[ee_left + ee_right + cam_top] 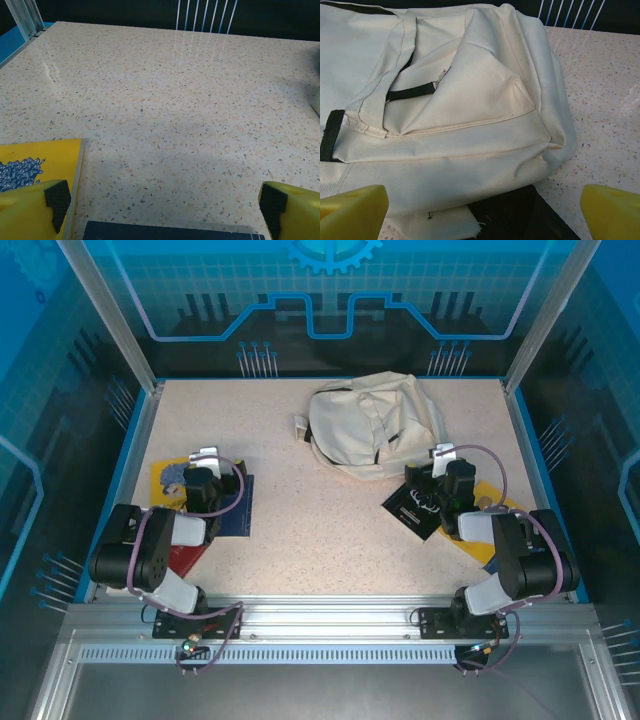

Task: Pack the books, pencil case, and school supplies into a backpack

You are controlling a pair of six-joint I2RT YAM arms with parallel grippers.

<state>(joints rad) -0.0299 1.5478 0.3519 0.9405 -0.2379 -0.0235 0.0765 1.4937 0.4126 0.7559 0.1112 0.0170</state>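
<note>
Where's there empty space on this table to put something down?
Widest bare table: the middle, between the left arm and right arm, nearer than the backpack. Also the far left corner, bordered by the backpack and the yellow book. Crowded: both near sides, where the arms sit over books.

We can read no words or numbers anywhere. The black flat item (410, 510) on the right carries white marks too small for us to make out. The yellow book (47, 159) on the left shows a blue printed pattern.
</note>
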